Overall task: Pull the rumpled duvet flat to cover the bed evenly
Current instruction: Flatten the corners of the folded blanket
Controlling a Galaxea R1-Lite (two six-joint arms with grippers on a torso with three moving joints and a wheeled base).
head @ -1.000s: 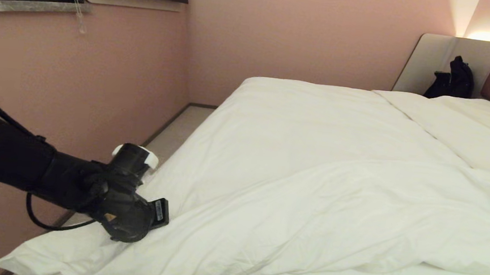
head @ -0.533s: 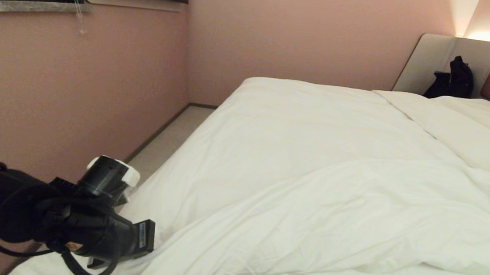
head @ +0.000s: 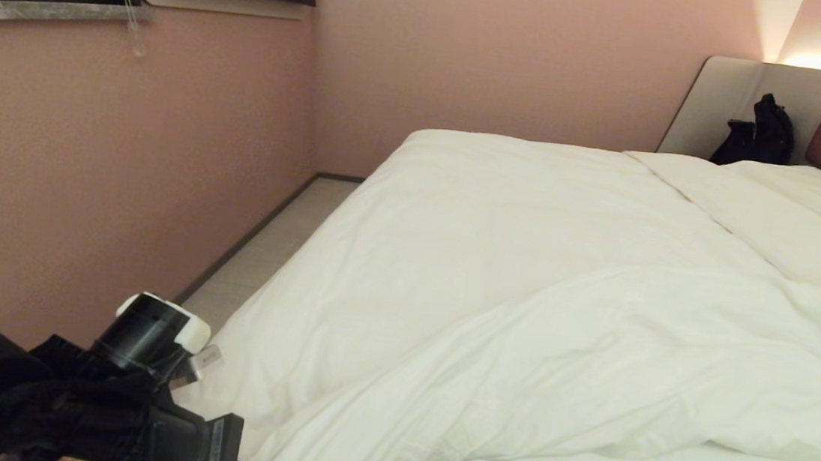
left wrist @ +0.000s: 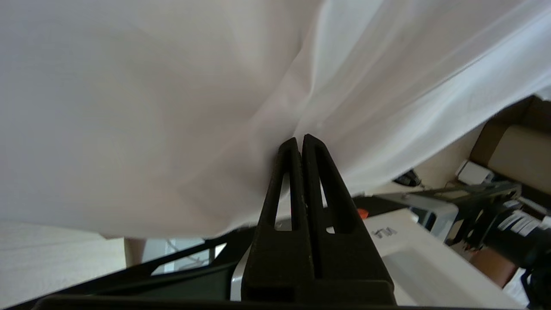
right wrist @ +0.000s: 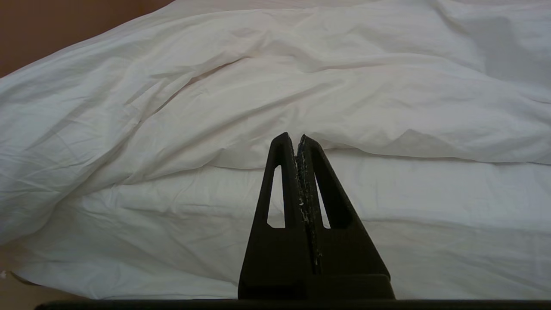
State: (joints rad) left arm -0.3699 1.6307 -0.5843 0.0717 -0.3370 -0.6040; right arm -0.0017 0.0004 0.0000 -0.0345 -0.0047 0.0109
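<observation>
Left claw [left wrist: 299, 144] was seen closed tight on a pinch of the duvet [head: 558, 335], at the near left corner, low beside the bed [head: 402, 162]; in the left wrist view the cloth was drawn taut from the closed tips and hung off the bed edge with floor visible under it. Right claw [right wrist: 297, 142] was closed on nothing, parked in front of the bed's near side, apart from the cloth. Duvet was seen lying rumpled: a thick diagonal fold was banked across the near half, with the lower bedding layer [right wrist: 387, 224] exposed below its lifted edge on the near right. Further up, the cover was fairly smooth out to the left edge, and the pillows [head: 781, 213] were laid at the head. A dark bag [head: 759, 132] was seen against the headboard surround, at the far right. Step judged: corner pull toward the foot and left, mid-way. Next move judged: grip to be kept a little longer, then the corner to be let go and the left arm to be drawn back.
</observation>
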